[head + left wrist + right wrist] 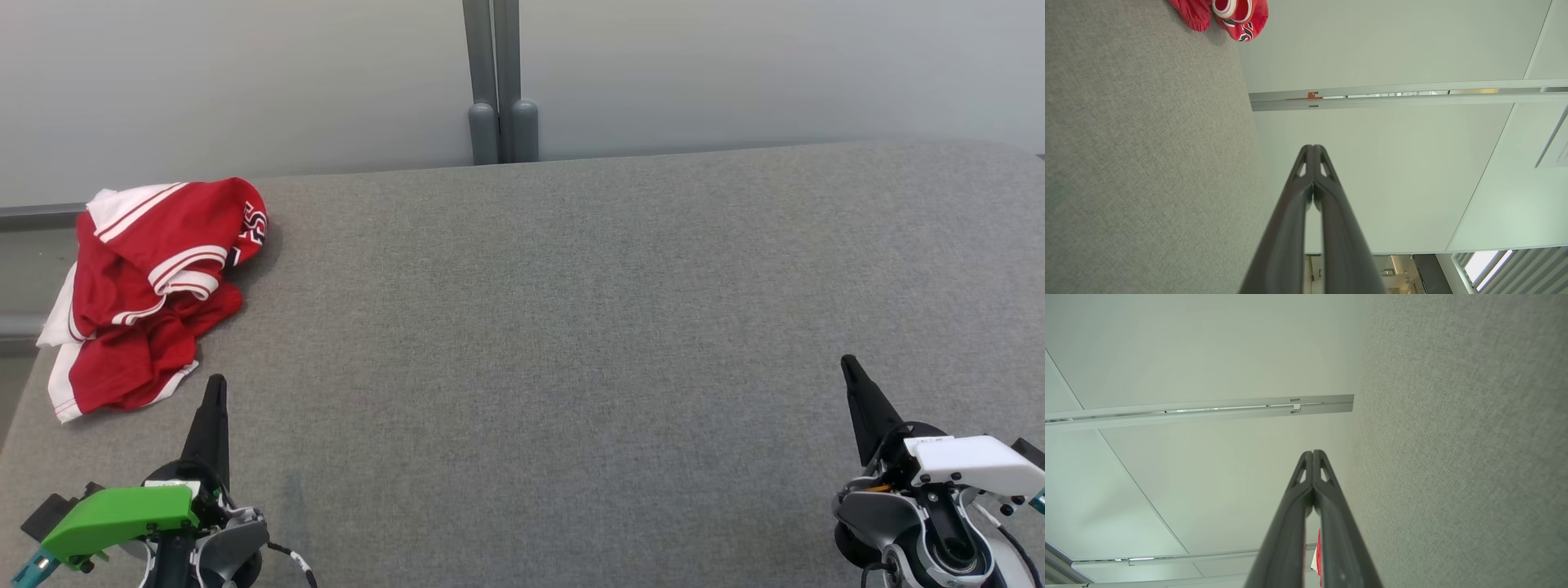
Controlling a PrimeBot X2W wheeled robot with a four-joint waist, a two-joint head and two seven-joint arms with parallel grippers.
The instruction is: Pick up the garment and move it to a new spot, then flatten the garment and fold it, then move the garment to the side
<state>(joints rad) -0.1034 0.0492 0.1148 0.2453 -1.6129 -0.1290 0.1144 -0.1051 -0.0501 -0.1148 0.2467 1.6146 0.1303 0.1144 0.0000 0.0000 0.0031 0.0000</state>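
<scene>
I see both claws pinched shut, empty: left gripper point(214, 390), right gripper point(849, 367); crumpled garment point(151, 286) overhangs the table point(571, 327) edge; my grab could drag it off.

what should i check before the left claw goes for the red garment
1. Red and white garment located: ok, crumpled at the far left of the grey table.
2. Left claw open for a grasp: not ok, fingers pressed shut.
3. Right claw open: not ok, also shut.
4. Both claws free of cloth: ok, nothing held.
5. Path from left claw to garment: ok, bare table between them.
6. Garment fully on the table at its left edge: cannot tell.
</scene>
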